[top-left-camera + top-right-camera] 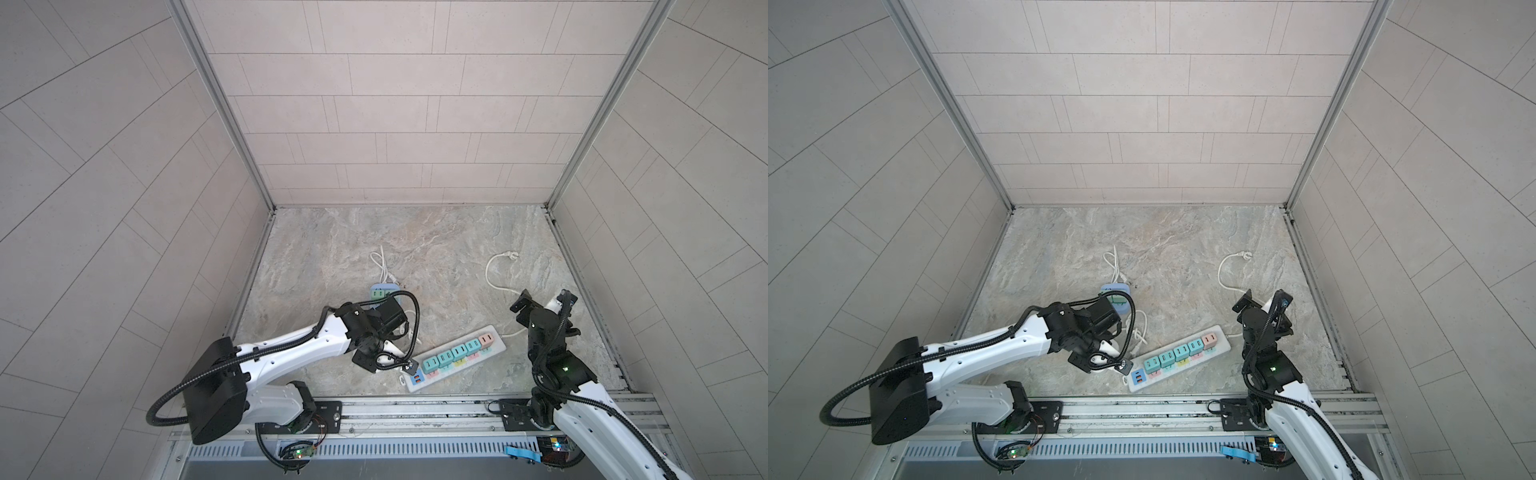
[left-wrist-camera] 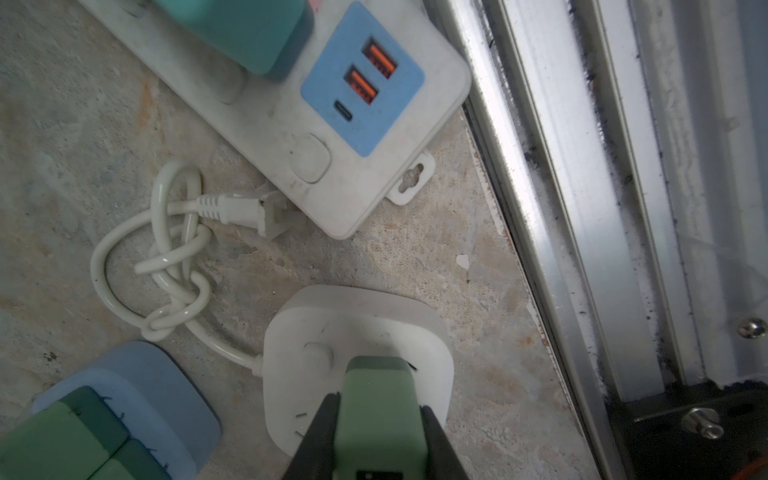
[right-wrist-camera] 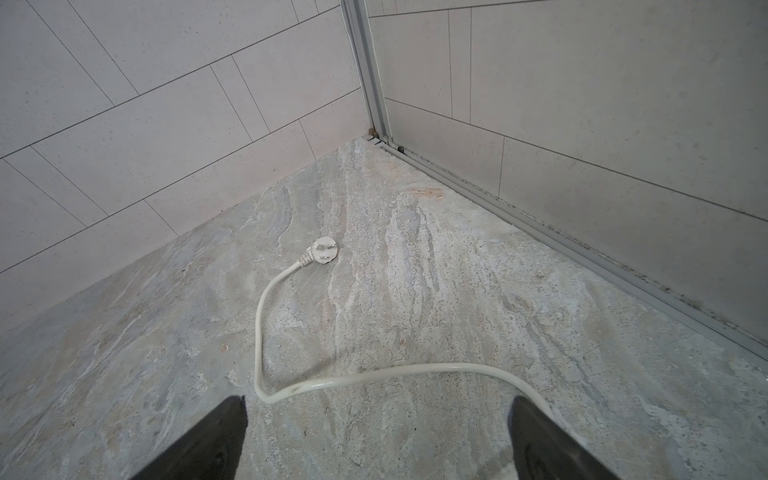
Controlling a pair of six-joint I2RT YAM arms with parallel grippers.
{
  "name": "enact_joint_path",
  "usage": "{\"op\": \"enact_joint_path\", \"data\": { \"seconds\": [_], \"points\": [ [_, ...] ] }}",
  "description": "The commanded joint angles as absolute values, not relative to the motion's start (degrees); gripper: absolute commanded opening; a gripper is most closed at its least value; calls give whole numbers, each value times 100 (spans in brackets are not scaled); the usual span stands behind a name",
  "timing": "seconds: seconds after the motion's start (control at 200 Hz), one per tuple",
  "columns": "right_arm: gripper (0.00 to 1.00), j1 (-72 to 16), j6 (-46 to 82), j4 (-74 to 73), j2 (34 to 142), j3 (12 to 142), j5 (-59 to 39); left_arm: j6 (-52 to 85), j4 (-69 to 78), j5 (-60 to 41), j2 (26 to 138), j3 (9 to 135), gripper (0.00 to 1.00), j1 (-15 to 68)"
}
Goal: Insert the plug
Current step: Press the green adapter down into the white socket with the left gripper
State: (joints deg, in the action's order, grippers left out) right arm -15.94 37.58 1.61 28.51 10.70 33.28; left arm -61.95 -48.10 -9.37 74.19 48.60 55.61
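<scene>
Marbled stone bench [image 1: 415, 249] carries, in both top views, one long power strip [image 1: 500, 347] holding five cube adapters [image 1: 459, 351], four teal and one pink. Left wrist view: left fingers [image 2: 318, 440] clamp one green plug [image 2: 380, 399], its tip at the white square socket [image 2: 374, 316]. Right wrist view: right fingers [image 3: 208, 440] stand spread wide, gripping nothing, above one white cord [image 3: 415, 369].
</scene>
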Motion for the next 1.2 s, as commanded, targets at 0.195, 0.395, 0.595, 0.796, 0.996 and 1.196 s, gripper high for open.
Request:
{"op": "enact_joint_path", "data": {
  "seconds": [0.195, 0.395, 0.595, 0.796, 0.996, 1.196],
  "points": [
    [100, -1574, 3814, 252, 2820, 1052, 3350, -6328, -4945, -1296, 7580, 4794, 0, 5577],
    [100, -1573, 3811, 253, 2821, 1053, 3349, -6346, -4879, -1442, 7429, 4766, 0, 5574],
    [100, -1573, 3812, 254, 2820, 1055, 3353, -6337, -4837, -1474, 7356, 4713, 0, 5580],
    [100, -1574, 3815, 240, 2824, 1055, 3350, -6342, -4834, -1517, 7382, 4726, 0, 5576],
    [100, -1573, 3812, 237, 2828, 1050, 3354, -6316, -4690, -1641, 7120, 4617, 0, 5573],
    [100, -1573, 3814, 229, 2830, 1055, 3349, -6293, -4661, -1708, 7051, 4590, 0, 5577]
  ]
}}
